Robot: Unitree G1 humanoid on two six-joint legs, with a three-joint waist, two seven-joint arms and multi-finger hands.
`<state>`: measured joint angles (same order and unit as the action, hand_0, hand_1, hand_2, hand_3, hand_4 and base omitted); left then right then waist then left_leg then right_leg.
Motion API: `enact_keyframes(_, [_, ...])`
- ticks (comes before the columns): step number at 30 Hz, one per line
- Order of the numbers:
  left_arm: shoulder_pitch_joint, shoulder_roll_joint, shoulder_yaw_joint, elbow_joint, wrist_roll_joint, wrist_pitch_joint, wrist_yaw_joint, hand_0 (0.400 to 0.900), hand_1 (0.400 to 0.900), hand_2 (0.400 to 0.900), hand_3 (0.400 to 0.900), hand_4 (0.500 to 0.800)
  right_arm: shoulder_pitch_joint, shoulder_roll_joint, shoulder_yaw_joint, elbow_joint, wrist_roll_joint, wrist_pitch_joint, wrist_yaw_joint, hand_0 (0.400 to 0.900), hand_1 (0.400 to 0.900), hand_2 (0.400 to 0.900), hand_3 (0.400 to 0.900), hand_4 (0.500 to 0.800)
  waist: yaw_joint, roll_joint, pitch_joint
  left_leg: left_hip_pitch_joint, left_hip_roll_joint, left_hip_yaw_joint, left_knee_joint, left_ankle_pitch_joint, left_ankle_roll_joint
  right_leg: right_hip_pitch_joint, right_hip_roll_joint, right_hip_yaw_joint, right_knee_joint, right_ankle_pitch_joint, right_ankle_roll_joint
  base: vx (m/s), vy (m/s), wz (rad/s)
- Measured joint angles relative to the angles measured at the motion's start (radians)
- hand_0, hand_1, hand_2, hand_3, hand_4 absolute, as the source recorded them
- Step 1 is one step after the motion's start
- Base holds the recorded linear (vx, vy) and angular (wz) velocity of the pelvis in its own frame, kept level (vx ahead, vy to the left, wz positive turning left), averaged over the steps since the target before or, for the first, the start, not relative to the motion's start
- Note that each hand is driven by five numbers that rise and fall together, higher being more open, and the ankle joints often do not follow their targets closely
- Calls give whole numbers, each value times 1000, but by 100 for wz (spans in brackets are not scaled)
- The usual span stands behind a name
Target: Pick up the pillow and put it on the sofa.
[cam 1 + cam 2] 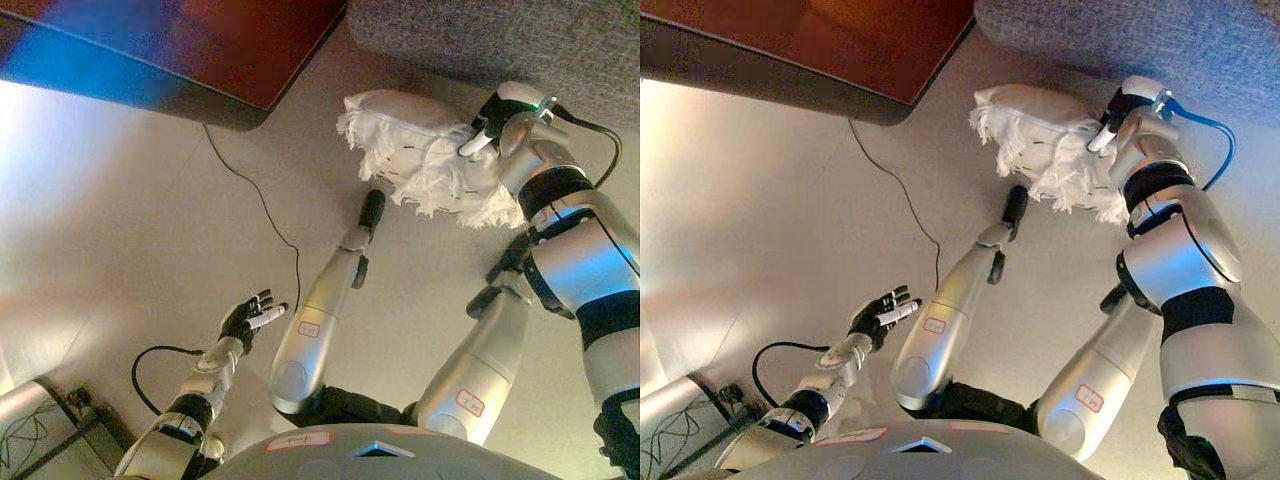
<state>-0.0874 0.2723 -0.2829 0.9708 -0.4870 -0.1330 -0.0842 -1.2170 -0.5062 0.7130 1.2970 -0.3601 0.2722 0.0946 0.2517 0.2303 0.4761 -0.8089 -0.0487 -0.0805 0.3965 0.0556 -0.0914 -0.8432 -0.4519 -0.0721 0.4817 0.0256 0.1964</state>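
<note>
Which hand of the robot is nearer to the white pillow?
Right. The right hand grips the pillow at its edge; the left hand hangs open, far below it.

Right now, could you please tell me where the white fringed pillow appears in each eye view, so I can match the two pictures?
Left eye view: the pillow sits upper right of centre, with the right robot hand on its right edge.
Right eye view: the pillow sits slightly further left and higher.
Shared landmark: the grey sofa along the top right, just above the pillow.
</note>
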Motion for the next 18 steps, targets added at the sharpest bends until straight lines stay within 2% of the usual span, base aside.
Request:
enact_keyframes(2, [2, -1, -2, 11, 0, 20, -6, 900, 900, 900, 900, 800, 29, 15, 0, -2, 2, -11, 1, 400, 400, 400, 400, 500, 1, -2, 1, 38, 13, 2, 5, 14, 4, 49, 1, -23, -5, 6, -4, -4, -121, -15])
enact_keyframes(5, [-2, -3, -2, 5, 0, 23, -5, 900, 900, 900, 900, 800, 69, 16, 0, -12, 4, -21, 2, 400, 400, 400, 400, 500, -5, -6, 4, 111, 18, 4, -7, 7, 6, 135, 3, -41, -43, 30, 4, 19, -147, -16])
enact_keyframes(8, [-12, -2, 7, 7, 0, 24, 6, 900, 900, 900, 900, 800, 106, 19, -1, -36, 9, -37, 4, 400, 400, 400, 400, 500, -8, -20, 13, 199, 48, 18, -30, -12, 0, 240, 8, -93, -93, 40, -1, 55, -165, -10])
enact_keyframes(10, [-20, -1, 9, 3, 1, 32, 8, 900, 900, 900, 900, 800, 113, 11, -3, -56, 12, -47, 3, 400, 400, 400, 400, 500, -19, -25, 15, 239, 65, 23, -34, -21, -3, 287, 20, -107, -107, 43, -5, 95, -243, -9])
enact_keyframes(14, [-45, 10, 54, 0, 1, 86, 23, 900, 900, 900, 900, 800, 187, -22, -7, -181, 25, -67, 8, 400, 400, 400, 400, 500, -32, -52, 21, 339, 115, 34, -53, -36, -18, 402, 59, -137, -137, 34, -13, 119, -194, -9])
enact_keyframes(18, [-41, 44, 82, 2, 6, 140, 38, 900, 900, 900, 900, 800, 283, -39, -13, -347, 53, -86, 30, 400, 400, 400, 400, 500, -65, -115, 8, 427, 153, 38, -68, -52, -30, 495, 97, -151, -170, 24, -27, 188, -189, -16])
